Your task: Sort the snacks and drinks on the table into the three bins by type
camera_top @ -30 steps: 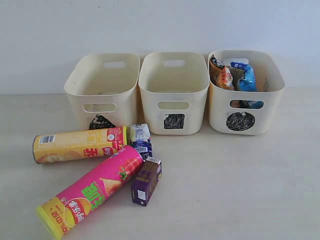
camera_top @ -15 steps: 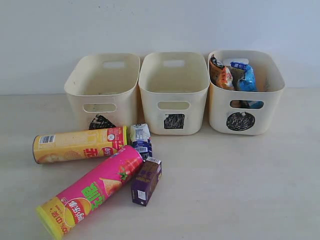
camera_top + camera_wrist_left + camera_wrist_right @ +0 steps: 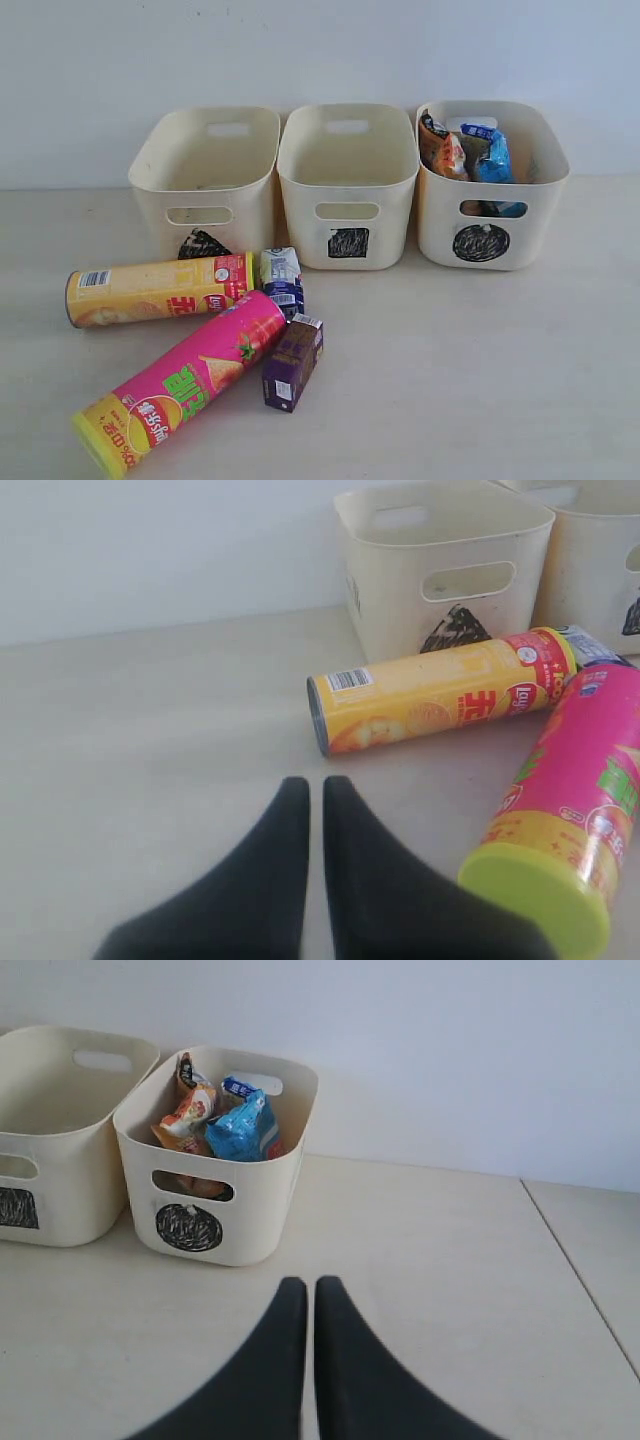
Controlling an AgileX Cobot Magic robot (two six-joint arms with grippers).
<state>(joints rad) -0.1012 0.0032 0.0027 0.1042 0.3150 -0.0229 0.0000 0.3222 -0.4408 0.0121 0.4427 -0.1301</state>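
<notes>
On the table (image 3: 480,350) lie a yellow chip tube (image 3: 155,288) and a pink chip tube (image 3: 185,380) with a yellow end. At their right ends stand a blue-and-white carton (image 3: 282,279) and a dark purple carton (image 3: 292,363). Three cream bins line the back: triangle (image 3: 205,178), square (image 3: 347,180), circle (image 3: 490,180). The circle bin holds the foil packets (image 3: 468,152). Neither gripper shows in the exterior view. My left gripper (image 3: 315,785) is shut and empty, short of the yellow tube (image 3: 440,688) and beside the pink tube (image 3: 565,810). My right gripper (image 3: 304,1285) is shut and empty, in front of the circle bin (image 3: 215,1150).
The triangle and square bins look empty inside. A seam in the table (image 3: 575,1260) runs past the right gripper's outer side. A plain pale wall (image 3: 320,50) rises behind the bins.
</notes>
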